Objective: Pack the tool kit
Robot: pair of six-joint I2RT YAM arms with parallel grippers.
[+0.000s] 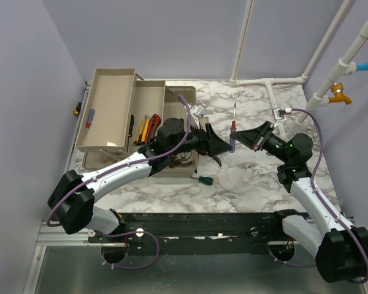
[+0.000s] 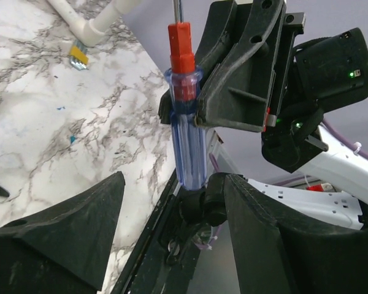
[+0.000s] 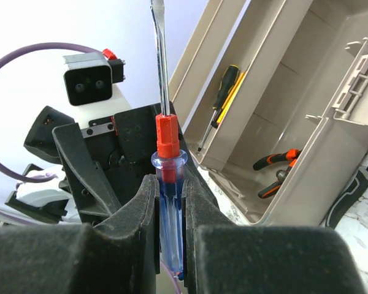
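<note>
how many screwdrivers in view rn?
4: blue-handled screwdriver in the right pincer; green-handled screwdriver on the table; red-blue screwdriver in the leftmost tray; black-yellow screwdriver in a toolbox tray. Arms may hide more.

1. I see the toolbox [image 1: 113, 98] standing open, beige inside, at the worktop's [image 1: 257, 177] far-left corner.
2. The blue-handled screwdriver [image 1: 233, 136] is held upright above the middle.
3. The green-handled screwdriver [image 1: 204, 180] lies just beside the toolbox.

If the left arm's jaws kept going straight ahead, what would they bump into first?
Most likely the screwdriver, whose blue handle the right gripper holds just ahead of the left gripper and its parted jaws.
</note>
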